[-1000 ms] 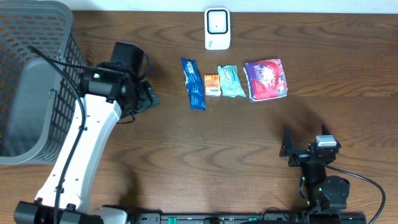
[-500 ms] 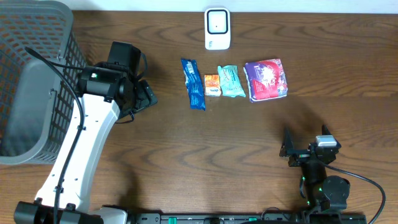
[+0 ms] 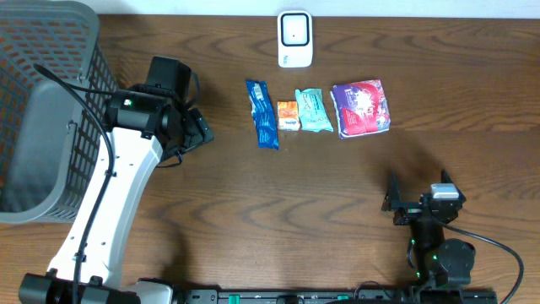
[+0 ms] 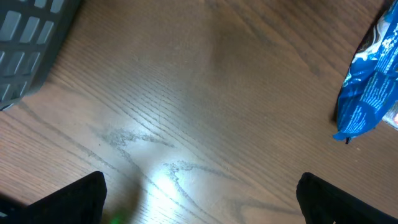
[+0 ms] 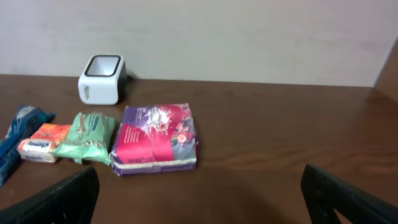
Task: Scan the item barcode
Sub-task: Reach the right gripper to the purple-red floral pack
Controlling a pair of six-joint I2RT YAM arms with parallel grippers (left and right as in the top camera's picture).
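My left claw (image 4: 205,205) hangs spread wide and empty. The blue packet (image 4: 367,93) lies near, to its right. I should centre over the packet and straddle its narrow width before closing.

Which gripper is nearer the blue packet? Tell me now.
Left. The left gripper is open just left of the blue packet; the right gripper is open far off, diagonally to its right and nearer the robot.

Even bright light; glare patch on table (image 4: 163,177), wrist views soft.
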